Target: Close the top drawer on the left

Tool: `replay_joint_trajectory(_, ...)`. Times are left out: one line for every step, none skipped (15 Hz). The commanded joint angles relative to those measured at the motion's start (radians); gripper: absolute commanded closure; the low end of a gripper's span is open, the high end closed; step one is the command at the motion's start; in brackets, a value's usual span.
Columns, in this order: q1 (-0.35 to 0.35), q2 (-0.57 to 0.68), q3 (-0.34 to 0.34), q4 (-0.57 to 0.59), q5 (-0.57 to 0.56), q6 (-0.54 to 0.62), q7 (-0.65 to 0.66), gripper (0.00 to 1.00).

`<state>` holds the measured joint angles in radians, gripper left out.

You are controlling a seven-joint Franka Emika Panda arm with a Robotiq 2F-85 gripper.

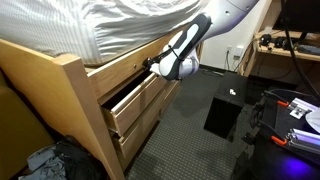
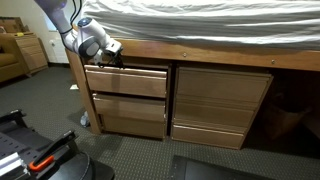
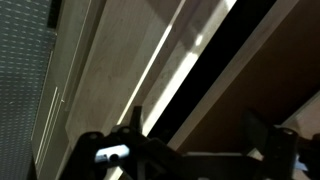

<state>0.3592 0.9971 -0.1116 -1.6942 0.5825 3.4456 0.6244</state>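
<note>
The top drawer (image 1: 138, 102) is the upper left one under the bed. It stands partly pulled out, with a dark gap showing above its light-wood front (image 2: 128, 82). My gripper (image 1: 152, 68) hangs at the drawer's upper edge, just under the bed rail, and shows in the front-on exterior view too (image 2: 112, 55). In the wrist view the gripper (image 3: 200, 125) is open. Its two dark fingers (image 3: 137, 118) stand wide apart over the pale drawer edge (image 3: 175, 70) and the black gap beside it. Nothing is held between them.
A lower drawer (image 2: 126, 110) sits slightly open beneath, and three matching drawers (image 2: 222, 95) to its right. The mattress (image 1: 120, 25) overhangs above. A black box (image 1: 225, 115) stands on the carpet. Equipment (image 1: 292, 108) and a desk (image 1: 285, 45) are behind, with clothes (image 1: 45, 160) by the bedpost.
</note>
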Motion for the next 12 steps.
replay_joint_trajectory(0.000,0.001,0.000,0.000,0.000,0.001,0.000,0.00)
replay_joint_trajectory(0.000,0.003,0.000,0.000,0.000,0.001,0.000,0.00)
replay_joint_trajectory(-0.062,-0.016,0.080,-0.004,0.000,-0.039,-0.053,0.00)
replay_joint_trajectory(-0.105,-0.033,0.139,-0.020,-0.037,-0.066,-0.060,0.00)
replay_joint_trajectory(-0.110,-0.039,0.145,-0.028,-0.041,-0.074,-0.063,0.00)
replay_joint_trajectory(-0.111,-0.042,0.146,-0.034,-0.040,-0.077,-0.063,0.00)
replay_joint_trajectory(-0.112,-0.045,0.147,-0.041,-0.040,-0.075,-0.062,0.00)
replay_joint_trajectory(-0.136,-0.046,0.179,-0.046,-0.051,-0.096,-0.064,0.00)
replay_joint_trajectory(-0.182,-0.046,0.236,-0.051,-0.070,-0.120,-0.074,0.00)
replay_joint_trajectory(-0.235,-0.046,0.295,-0.056,-0.106,-0.140,-0.061,0.00)
replay_joint_trajectory(-0.257,-0.042,0.322,-0.058,-0.097,-0.171,-0.082,0.00)
replay_joint_trajectory(-0.210,-0.041,0.257,-0.067,-0.072,-0.198,-0.068,0.00)
